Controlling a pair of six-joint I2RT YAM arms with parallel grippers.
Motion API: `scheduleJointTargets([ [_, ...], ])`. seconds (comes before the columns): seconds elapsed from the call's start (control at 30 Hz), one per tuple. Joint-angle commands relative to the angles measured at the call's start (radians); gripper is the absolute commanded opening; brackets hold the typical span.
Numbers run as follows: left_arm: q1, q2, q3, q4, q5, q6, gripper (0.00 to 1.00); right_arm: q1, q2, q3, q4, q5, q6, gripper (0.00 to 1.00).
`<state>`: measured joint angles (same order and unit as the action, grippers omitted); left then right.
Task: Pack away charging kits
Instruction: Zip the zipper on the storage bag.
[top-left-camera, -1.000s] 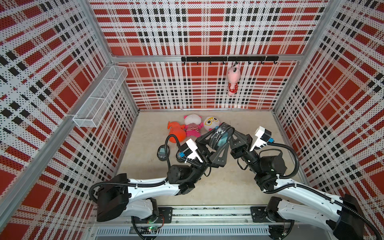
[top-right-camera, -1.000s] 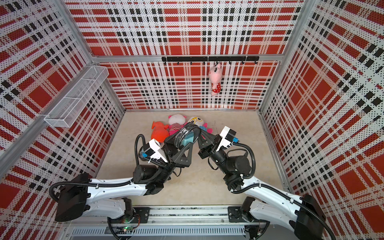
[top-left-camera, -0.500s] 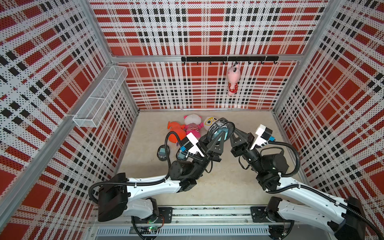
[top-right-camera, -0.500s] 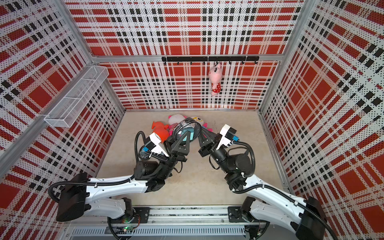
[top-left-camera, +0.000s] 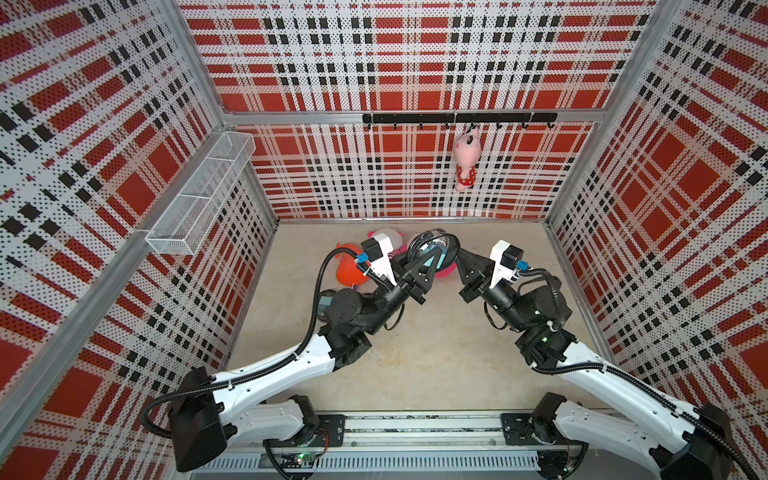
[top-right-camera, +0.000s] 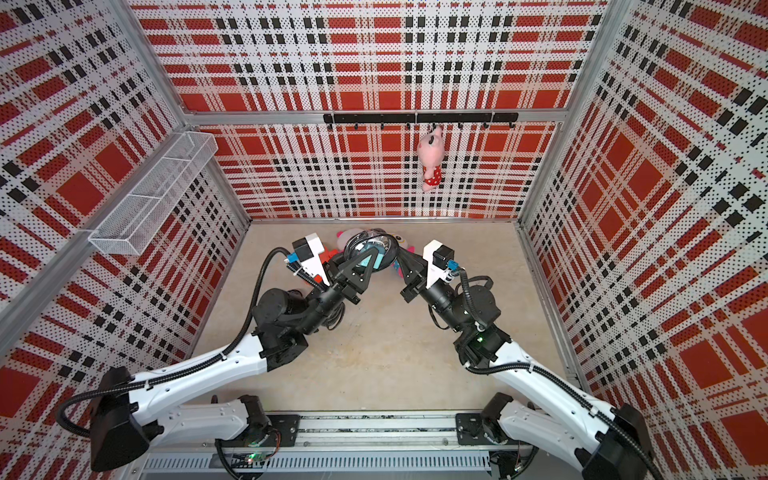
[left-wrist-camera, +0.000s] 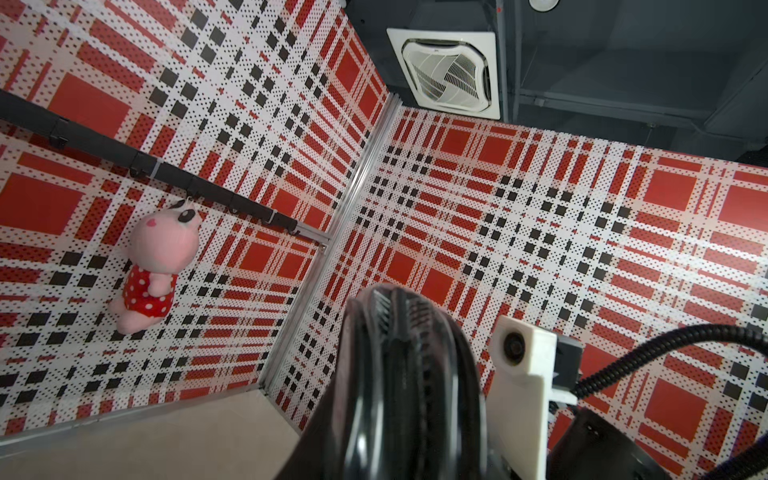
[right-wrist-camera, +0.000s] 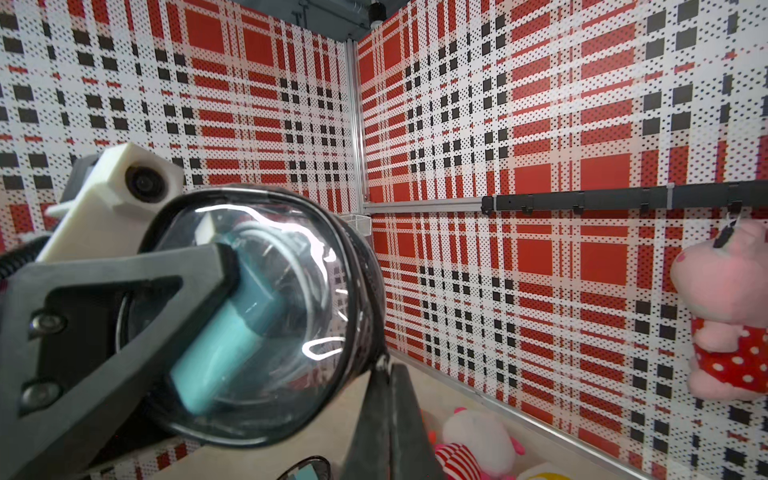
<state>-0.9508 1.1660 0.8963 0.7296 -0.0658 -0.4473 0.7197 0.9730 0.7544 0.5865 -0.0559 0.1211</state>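
- Left gripper (top-left-camera: 432, 257) clamped flat across the oval black-rimmed case (right-wrist-camera: 316, 291). Right gripper (right-wrist-camera: 382, 378) pinched shut on the case's rim. The case is held off the floor.
- Risk: slick hard window and a narrow rim pinch, so a zip tug could twist the case loose and spill the adapter.
- Inside the case: teal adapter (right-wrist-camera: 220, 353), blocky and matte, behind the glossy clear window.
- Below the case: soft plush toys (right-wrist-camera: 478, 436).
- Beyond the case: pink plush (top-left-camera: 467, 160) on a black hook rail (top-left-camera: 457, 118).
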Motion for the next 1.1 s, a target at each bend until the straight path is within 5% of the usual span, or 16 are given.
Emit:
scheduleJointTargets([
  [0.0,0.014,-0.037,0.084,-0.231,0.054,-0.032,0.00,-0.025,0.000,0.065,-0.036,0.012,-0.121,0.00],
  [0.53,0.006,-0.025,0.264,-0.702,-0.027,-0.024,0.00,-0.025,-0.013,0.100,-0.232,-0.017,-0.235,0.00],
  [0.67,-0.001,-0.014,0.296,-0.789,-0.050,-0.015,0.00,-0.024,-0.042,0.011,-0.102,0.096,-0.295,0.00],
  [0.83,-0.037,0.012,0.338,-0.864,-0.083,0.010,0.00,-0.025,-0.077,-0.142,0.097,0.019,-0.539,0.00],
  [1.07,-0.098,0.046,0.380,-0.908,-0.137,0.045,0.00,-0.078,-0.013,0.033,-0.158,-0.025,-0.583,0.00],
])
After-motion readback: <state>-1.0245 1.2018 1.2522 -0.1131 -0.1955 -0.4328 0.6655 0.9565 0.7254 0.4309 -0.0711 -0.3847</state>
